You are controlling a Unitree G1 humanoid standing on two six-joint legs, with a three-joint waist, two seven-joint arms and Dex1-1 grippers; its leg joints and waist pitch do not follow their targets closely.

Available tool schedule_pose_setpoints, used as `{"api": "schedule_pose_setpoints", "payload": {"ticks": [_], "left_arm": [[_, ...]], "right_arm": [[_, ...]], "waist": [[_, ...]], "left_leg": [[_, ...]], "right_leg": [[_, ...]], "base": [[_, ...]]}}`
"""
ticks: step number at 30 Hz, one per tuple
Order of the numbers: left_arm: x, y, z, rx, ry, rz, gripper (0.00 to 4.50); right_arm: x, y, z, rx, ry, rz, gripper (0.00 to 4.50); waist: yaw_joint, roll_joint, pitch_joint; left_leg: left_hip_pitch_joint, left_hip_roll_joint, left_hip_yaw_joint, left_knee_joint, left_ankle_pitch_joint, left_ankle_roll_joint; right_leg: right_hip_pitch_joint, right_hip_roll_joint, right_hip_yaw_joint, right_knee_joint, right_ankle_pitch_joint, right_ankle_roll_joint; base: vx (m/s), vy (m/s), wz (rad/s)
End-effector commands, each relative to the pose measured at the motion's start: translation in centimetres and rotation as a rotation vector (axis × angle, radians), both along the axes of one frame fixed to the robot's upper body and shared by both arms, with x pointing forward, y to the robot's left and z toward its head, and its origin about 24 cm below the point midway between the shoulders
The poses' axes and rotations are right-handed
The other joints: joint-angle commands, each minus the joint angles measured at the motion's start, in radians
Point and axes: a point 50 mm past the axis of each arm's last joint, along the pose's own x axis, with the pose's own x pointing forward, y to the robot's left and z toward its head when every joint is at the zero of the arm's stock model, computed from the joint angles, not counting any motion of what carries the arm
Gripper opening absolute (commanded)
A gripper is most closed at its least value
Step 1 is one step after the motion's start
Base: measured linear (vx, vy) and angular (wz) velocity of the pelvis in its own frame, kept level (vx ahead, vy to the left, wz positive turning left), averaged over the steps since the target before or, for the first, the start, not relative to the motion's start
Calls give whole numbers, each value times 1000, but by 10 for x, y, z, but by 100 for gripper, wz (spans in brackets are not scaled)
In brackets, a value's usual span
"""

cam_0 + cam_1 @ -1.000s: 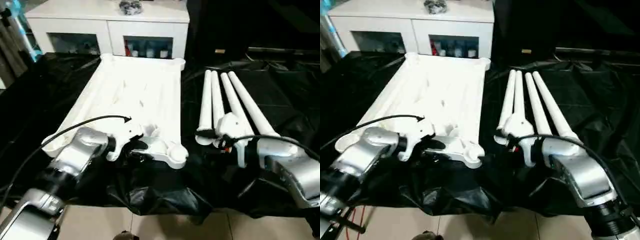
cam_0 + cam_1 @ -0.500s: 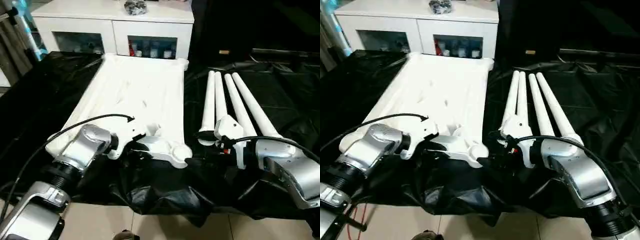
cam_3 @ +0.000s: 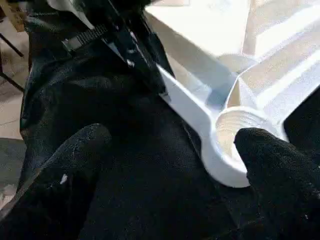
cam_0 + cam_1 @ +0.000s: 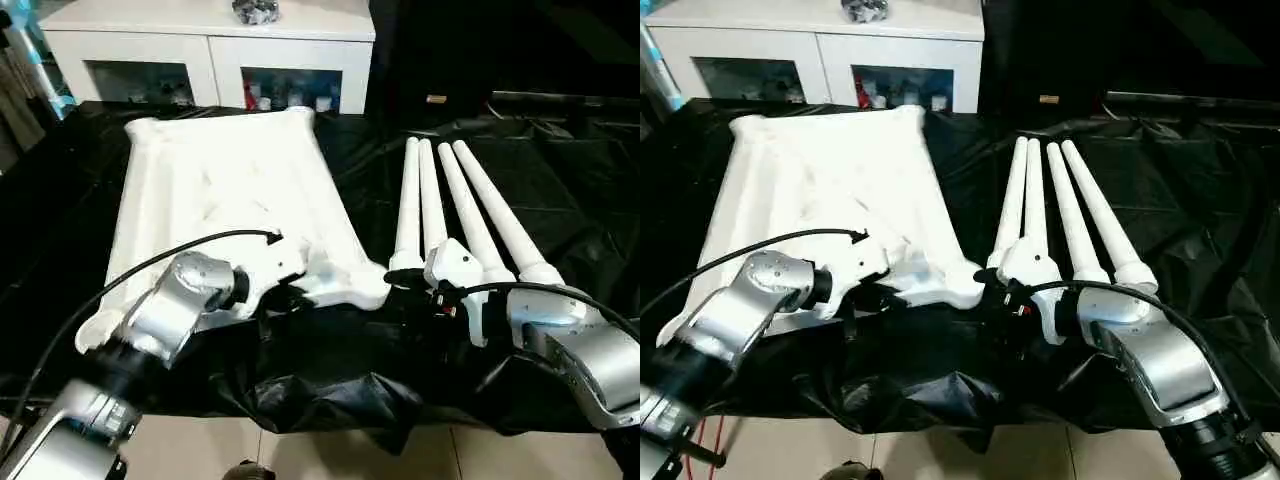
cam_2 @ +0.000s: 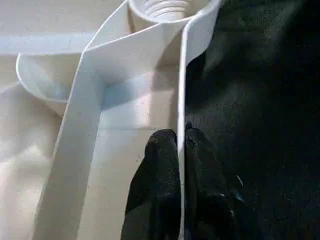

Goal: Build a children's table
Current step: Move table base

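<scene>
Head cam: white tabletop [image 4: 230,210] lies underside up on the black-draped desk [image 4: 560,190], turned askew. Four white legs [image 4: 450,210] lie side by side to its right, their near ends close to its near corner. Left hand [image 4: 288,298] sits at the top's near edge; right hand [image 4: 1002,298] is by the near corner socket [image 4: 365,290].

L wrist: fingers [image 5: 162,175] pinched together on the thin rim wall.

R wrist: fingers [image 3: 75,160] wide apart, nothing between them, socket just ahead.
</scene>
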Motion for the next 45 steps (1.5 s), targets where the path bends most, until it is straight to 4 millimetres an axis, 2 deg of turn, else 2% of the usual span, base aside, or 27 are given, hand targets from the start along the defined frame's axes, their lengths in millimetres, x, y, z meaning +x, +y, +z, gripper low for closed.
{"api": "schedule_pose_setpoints", "payload": {"ticks": [1,7,10,14,18,20,21,22,23,26,28,31,33,37,38,39,40,41,45], "left_arm": [[6,3,23,-8,-123,42,0],[3,11,17,46,-150,105,0],[4,15,16,36,-168,124,0],[9,26,7,26,-197,134,0],[11,36,0,32,-223,96,0],[11,39,0,20,-214,97,0],[8,41,-1,12,-194,59,0],[7,43,-2,20,-174,52,30],[5,45,-4,28,-166,32,30],[1,48,-5,26,-133,-3,76],[2,49,-5,21,-143,1,81],[3,52,0,-10,-177,25,112],[0,54,10,-63,-182,54,131],[-5,53,18,-107,-181,60,159],[-11,51,24,-143,-172,57,168],[-18,47,26,-163,-160,43,177],[-25,43,25,-175,-141,23,177],[-32,37,22,-188,-112,4,202],[-40,27,2,-147,-67,-15,219]], "right_arm": [[-1,1,2,-5,-21,1,450],[-1,4,-1,-11,-26,-3,450],[0,4,-1,-12,-29,-3,450],[0,5,-1,-13,-33,-7,450],[1,7,-1,-15,-40,-9,450],[1,7,-1,-15,-41,-10,450],[0,7,0,-10,-40,-12,450],[0,7,0,-10,-41,-12,450],[0,7,0,-10,-41,-13,450],[-1,6,0,-12,-42,-18,450],[-1,6,1,-12,-42,-22,450],[-1,5,2,6,-36,-41,450],[1,6,5,36,-46,-71,450],[5,6,9,62,-59,-101,450],[8,6,13,89,-69,-133,450],[10,5,15,103,-71,-151,450],[10,4,15,103,-67,-159,450],[9,3,12,80,-58,-156,450],[3,-3,-7,-43,-23,-124,450]], "waist": [[7,-2,-64],[8,-2,-62],[8,0,-63],[10,-2,-64],[10,4,-65],[10,3,-66],[11,6,-65],[10,8,-65],[10,8,-65],[11,12,-65],[14,13,-64],[18,12,-64],[20,16,-64],[19,14,-61],[19,8,-63],[17,9,-61],[18,6,-61],[17,0,-57],[21,1,-54]], "left_leg": [[31,50,-19,-73,-191,20],[32,49,-19,-74,-209,11],[34,50,-20,-74,-211,4],[32,46,-18,-72,-208,6],[34,47,-21,-74,-211,3],[35,47,-19,-73,-221,-1],[36,47,-20,-75,-226,-5],[36,47,-20,-76,-233,-10],[38,49,-20,-77,-239,-15],[39,50,-20,-78,-244,-22],[40,50,-20,-78,-253,-26],[41,50,-19,-79,-265,-33],[42,51,-20,-79,-271,-40],[42,49,-19,-81,-293,-47],[43,52,-21,-81,-280,-48],[39,51,-19,-83,-278,-43],[41,52,-19,-82,-273,-43],[40,53,-18,-84,-277,-38],[43,50,-16,-84,-304,-46]], "right_leg": [[33,-59,23,-70,-8,-253],[31,-58,24,-75,-54,-237],[29,-56,23,-73,-35,-239],[31,-56,24,-73,-14,-235],[30,-55,23,-70,11,-232],[29,-56,24,-71,9,-231],[29,-57,24,-71,-1,-231],[28,-57,24,-70,-11,-231],[27,-57,24,-69,-14,-234],[27,-57,24,-68,-4,-235],[26,-56,24,-68,-2,-238],[25,-58,25,-68,-18,-236],[25,-59,25,-67,-26,-237],[22,-57,26,-72,-69,-230],[24,-61,26,-65,-59,-238],[22,-58,26,-69,-68,-236],[23,-58,26,-68,-70,-235],[22,-58,25,-71,-88,-233],[16,-56,30,-83,-175,-193]], "base": [[0,0,0],[0,0,0],[0,0,0],[0,0,0],[0,0,0],[0,0,0],[0,0,0],[0,0,0],[0,0,0],[0,0,0],[0,0,0],[0,0,0],[0,0,0],[0,0,0],[0,0,0],[0,0,0],[0,0,0],[0,0,0],[0,0,0]]}}
